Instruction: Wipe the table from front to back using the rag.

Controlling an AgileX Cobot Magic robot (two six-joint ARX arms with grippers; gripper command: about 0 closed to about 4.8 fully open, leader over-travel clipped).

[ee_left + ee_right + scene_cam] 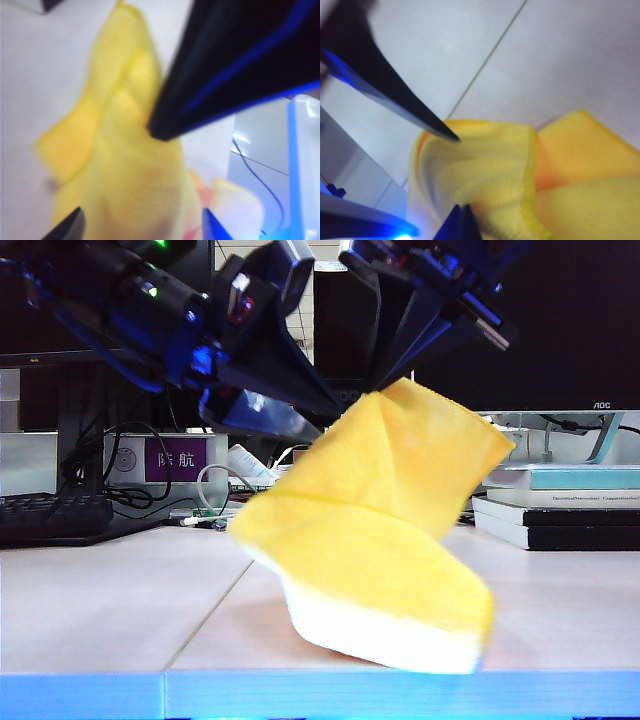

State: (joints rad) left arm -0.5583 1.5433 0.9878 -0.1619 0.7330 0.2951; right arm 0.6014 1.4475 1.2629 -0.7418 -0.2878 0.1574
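The rag point(385, 530), a bright yellow cloth, hangs folded above the front of the table point(110, 610), its top corner lifted between both arms and its pale lower hem resting just behind the blue front edge, right of the seam. The right gripper point(461, 214), coming down from the upper right of the exterior view, has its fingertips pinched together on the cloth's hem, so the rag is carried from that corner, apparently to be laid flat for a front-to-back stroke. The left gripper point(142, 225), reaching in from the upper left, stands with its fingers wide apart over the cloth and grips nothing; in its own wrist view the right arm's dark finger crosses in front. With both arms meeting at one corner, they crowd each other and leave little room to spread the rag. Along the table's back edge lie a stack of books point(560, 510) on the right, a keyboard point(55, 515) on the left, and loose cables point(150, 495), which look likely to limit how far back a wipe can run
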